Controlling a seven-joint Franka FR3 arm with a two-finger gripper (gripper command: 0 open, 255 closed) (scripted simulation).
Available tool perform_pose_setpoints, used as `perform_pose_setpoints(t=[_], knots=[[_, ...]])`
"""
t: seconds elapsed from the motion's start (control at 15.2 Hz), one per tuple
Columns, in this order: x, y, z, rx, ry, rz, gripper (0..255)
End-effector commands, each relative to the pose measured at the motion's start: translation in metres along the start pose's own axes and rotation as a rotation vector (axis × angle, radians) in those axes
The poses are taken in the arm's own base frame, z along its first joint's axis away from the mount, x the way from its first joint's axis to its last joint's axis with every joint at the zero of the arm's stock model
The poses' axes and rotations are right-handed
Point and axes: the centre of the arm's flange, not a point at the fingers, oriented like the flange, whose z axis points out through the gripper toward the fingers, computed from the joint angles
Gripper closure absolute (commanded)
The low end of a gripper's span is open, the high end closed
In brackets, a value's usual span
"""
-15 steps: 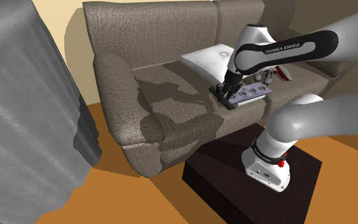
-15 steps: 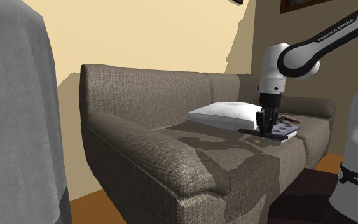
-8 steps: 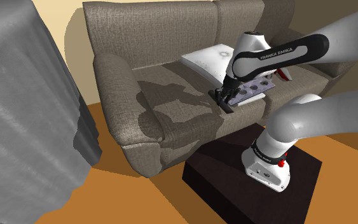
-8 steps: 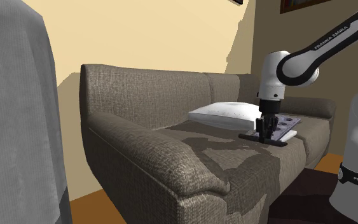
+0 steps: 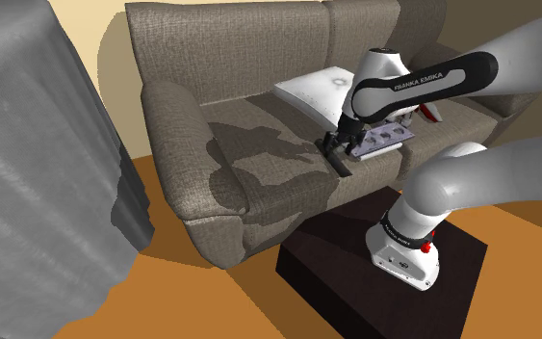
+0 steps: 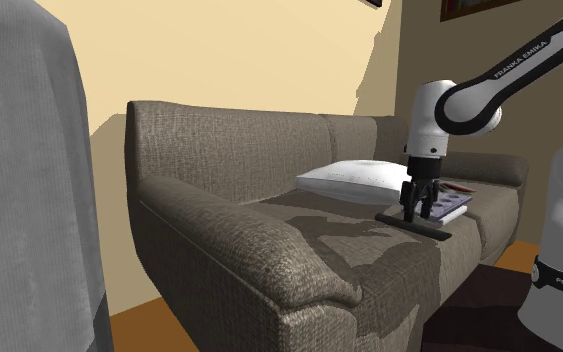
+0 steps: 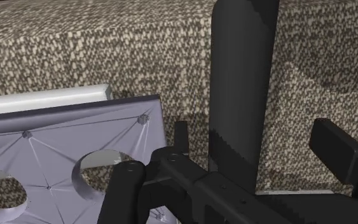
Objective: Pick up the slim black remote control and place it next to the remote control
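At the right of the second exterior view, the slim black remote (image 6: 424,227) lay on the sofa seat (image 6: 349,238), just beside the pale lilac remote (image 6: 455,206). The jaws stood apart astride it, apparently not gripping. Rising straight up would best avoid nudging either.

Black slim remote (image 7: 241,83), pale-lilac wide remote (image 7: 63,143), speckled taupe sofa (image 5: 192,125)

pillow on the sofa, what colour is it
White. The pillow shows best in the shoulder view.
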Motion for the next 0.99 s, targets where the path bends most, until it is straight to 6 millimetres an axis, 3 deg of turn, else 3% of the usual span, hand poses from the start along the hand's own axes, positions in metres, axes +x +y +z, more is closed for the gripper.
perform_pose_setpoints(t=[0.0, 0.13, 0.4, 0.92], knots=[[0.0, 0.0, 0.0, 0.0, -0.001, 0.0, 0], [0.0, 0.0, 0.0, 0.0, -0.001, 0.0, 0], [0.0, 0.0, -0.05, 0.0, -0.001, 0.0, 0], [0.0, 0.0, -0.05, 0.0, -0.001, 0.0, 0]])
